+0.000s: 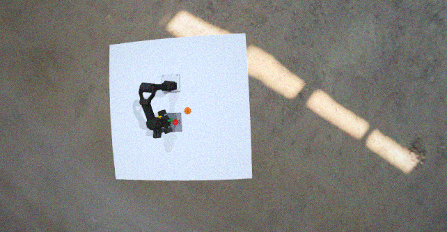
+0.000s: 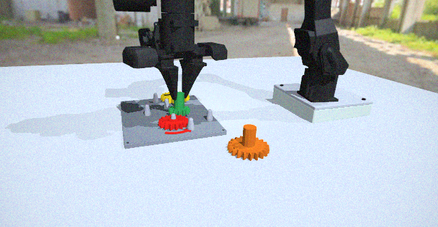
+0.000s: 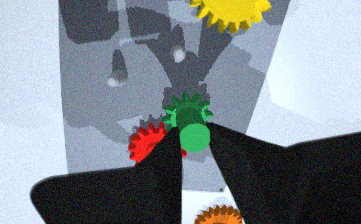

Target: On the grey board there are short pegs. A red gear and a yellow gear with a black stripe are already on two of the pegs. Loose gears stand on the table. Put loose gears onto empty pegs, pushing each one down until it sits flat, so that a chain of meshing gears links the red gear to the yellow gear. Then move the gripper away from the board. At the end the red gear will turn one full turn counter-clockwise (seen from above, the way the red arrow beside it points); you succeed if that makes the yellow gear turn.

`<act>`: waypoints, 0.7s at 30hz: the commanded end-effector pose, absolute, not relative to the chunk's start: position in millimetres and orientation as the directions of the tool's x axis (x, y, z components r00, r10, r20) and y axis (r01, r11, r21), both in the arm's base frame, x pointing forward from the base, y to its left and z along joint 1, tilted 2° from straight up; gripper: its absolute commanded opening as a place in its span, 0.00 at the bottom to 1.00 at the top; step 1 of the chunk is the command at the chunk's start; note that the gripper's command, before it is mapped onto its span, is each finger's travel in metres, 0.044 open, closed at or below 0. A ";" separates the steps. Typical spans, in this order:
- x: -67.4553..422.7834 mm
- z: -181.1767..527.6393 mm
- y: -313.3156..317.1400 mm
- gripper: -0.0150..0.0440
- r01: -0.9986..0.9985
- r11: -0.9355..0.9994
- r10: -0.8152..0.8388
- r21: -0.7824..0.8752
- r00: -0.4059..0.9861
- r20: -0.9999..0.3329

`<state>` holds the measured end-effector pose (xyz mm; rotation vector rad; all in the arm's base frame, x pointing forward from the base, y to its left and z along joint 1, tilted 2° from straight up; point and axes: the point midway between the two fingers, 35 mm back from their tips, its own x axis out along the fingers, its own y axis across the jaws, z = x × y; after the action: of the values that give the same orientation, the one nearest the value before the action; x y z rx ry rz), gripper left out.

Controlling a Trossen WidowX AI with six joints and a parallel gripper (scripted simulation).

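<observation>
My gripper (image 2: 179,97) (image 3: 192,131) is shut on the upright handle of the green gear (image 2: 179,110) (image 3: 187,107), over the grey board (image 1: 178,129) (image 2: 144,142) (image 3: 88,100). The green gear is just behind the red gear (image 1: 175,122) (image 2: 173,122) (image 3: 148,142) in the exterior view; whether it sits flat or touches the red gear cannot be told. The yellow gear (image 1: 160,117) (image 2: 166,98) (image 3: 233,11) is on its peg farther back, partly hidden. The loose orange gear (image 1: 187,111) (image 2: 249,147) (image 3: 219,216) stands on the table, handle up.
Bare pegs show on the board: one at the left (image 2: 147,110), one at the right (image 2: 209,115), one by the red gear (image 2: 190,124) and others behind. The red arrow (image 2: 177,132) is in front of the red gear. The arm's base (image 2: 320,106) stands to the right.
</observation>
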<state>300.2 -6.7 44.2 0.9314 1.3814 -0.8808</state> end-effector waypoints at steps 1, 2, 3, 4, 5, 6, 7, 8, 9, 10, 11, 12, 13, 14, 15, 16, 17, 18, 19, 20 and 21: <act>299.6 42.5 -7.4 0.25 0.892 0.451 0.028 0.020 0.008 -1.000; 299.8 42.4 -7.4 0.25 0.894 0.448 0.028 0.020 0.008 -1.000; 299.9 42.4 -7.3 0.25 0.896 0.444 0.028 0.020 0.008 -1.000; 300.0 42.2 -7.2 0.25 0.900 0.435 0.028 0.020 0.008 -1.000; 300.0 42.1 -7.1 0.25 0.904 0.426 0.028 0.020 0.008 -1.000; 300.1 42.0 -7.0 0.25 0.910 0.414 0.028 0.019 0.008 -1.000; 300.2 41.8 -6.8 0.25 0.917 0.397 0.028 0.019 0.008 -1.000; 300.2 41.6 -6.7 0.25 0.925 0.380 0.028 0.018 0.008 -1.000; 300.1 41.4 -6.5 0.25 0.932 0.362 0.028 0.018 0.008 -1.000; 300.1 41.3 -6.4 0.25 0.941 0.339 0.028 0.017 0.008 -1.000; 300.0 41.1 -6.3 0.25 0.950 0.313 0.028 0.017 0.008 -1.000; 299.9 40.9 -6.2 0.25 0.957 0.289 0.028 0.016 0.008 -1.000; 299.8 40.8 -6.2 0.25 0.964 0.265 0.028 0.015 0.008 -1.000; 299.7 40.6 -6.1 0.25 0.971 0.239 0.028 0.015 0.008 -1.000; 299.5 40.5 -6.2 0.25 0.977 0.212 0.028 0.014 0.008 -1.000; 299.4 40.3 -6.2 0.25 0.983 0.184 0.028 0.013 0.008 -1.000; 299.3 40.2 -6.3 0.25 0.988 0.156 0.028 0.012 0.008 -1.000; 299.3 40.1 -6.4 0.25 0.992 0.128 0.028 0.012 0.008 -1.000; 299.2 39.9 -6.5 0.25 0.995 0.101 0.028 0.011 0.008 -1.000; 299.2 39.8 -6.6 0.25 0.997 0.076 0.028 0.010 0.008 -1.000; 299.3 39.6 -6.8 0.25 0.999 0.048 0.028 0.009 0.008 -1.000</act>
<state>300.0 -6.4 41.0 1.1471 1.2750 -1.0995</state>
